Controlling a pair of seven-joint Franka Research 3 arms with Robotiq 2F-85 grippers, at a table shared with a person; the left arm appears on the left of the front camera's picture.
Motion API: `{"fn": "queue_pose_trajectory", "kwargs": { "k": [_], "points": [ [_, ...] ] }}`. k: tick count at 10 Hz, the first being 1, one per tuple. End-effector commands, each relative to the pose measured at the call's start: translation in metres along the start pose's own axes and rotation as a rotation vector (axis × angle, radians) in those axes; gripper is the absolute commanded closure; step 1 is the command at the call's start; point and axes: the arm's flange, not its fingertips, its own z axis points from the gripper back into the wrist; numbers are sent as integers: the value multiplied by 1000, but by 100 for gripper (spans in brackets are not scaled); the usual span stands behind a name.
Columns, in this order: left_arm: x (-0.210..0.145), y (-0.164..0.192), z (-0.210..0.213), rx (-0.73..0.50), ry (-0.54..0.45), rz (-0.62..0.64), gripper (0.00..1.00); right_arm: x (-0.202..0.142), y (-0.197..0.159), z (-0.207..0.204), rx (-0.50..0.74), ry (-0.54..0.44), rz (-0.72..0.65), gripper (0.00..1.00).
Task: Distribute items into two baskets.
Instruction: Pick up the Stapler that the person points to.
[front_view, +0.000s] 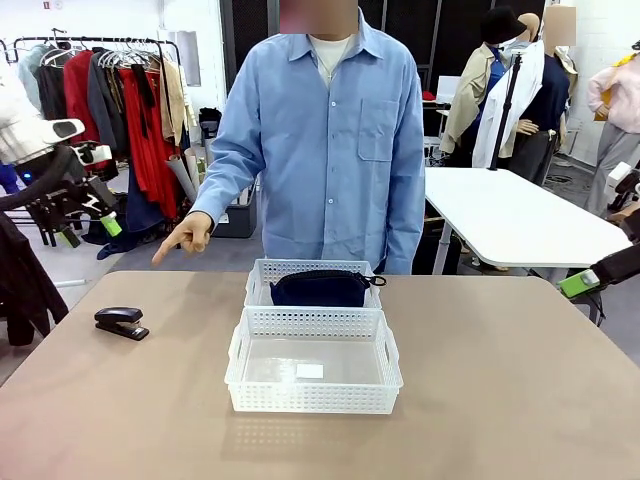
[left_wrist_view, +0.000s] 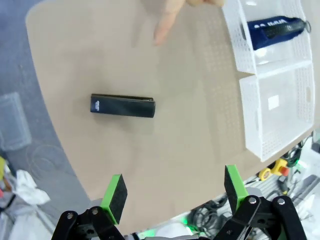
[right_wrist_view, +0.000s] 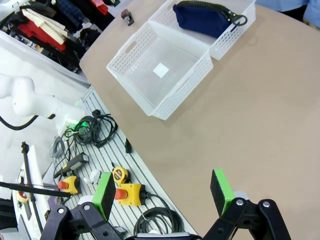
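Small black stapler (front_view: 121, 322) lay loose on the tan surface (front_view: 500, 380) ahead of the left tool (left_wrist_view: 174, 187), jaws apart like the right tool's (right_wrist_view: 162, 191); an off-centre pinch risked skidding it.

The stapler (front_view: 121, 322) is ringed by bare bench (front_view: 500, 400). Well beyond its far side is the person's pointing hand (front_view: 185, 236). The middle is blocked by the near basket (front_view: 313, 398), open inside, and the touching far basket (front_view: 262, 282), filled by the pouch (front_view: 320, 288).
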Motion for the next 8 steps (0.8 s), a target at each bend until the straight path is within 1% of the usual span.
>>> {"fn": "queue_pose_trajectory", "kwargs": {
  "k": [1,2,5,6,7,8],
  "points": [
    [22,-6,2,24,74,183,0,2,1,0,-6,3,2,0],
    [27,-8,-7,73,90,281,0,2,1,0,-6,3,2,0],
    [40,-9,-32,201,48,528,0,2,1,0,-6,3,2,0],
    [43,-8,-40,225,13,594,0,2,1,0,-6,3,2,0],
    [48,-5,-48,269,-42,688,0,2,1,0,-6,3,2,0],
    [51,-3,-55,313,-72,764,0,2,1,0,-6,3,2,0]
  ]
}}
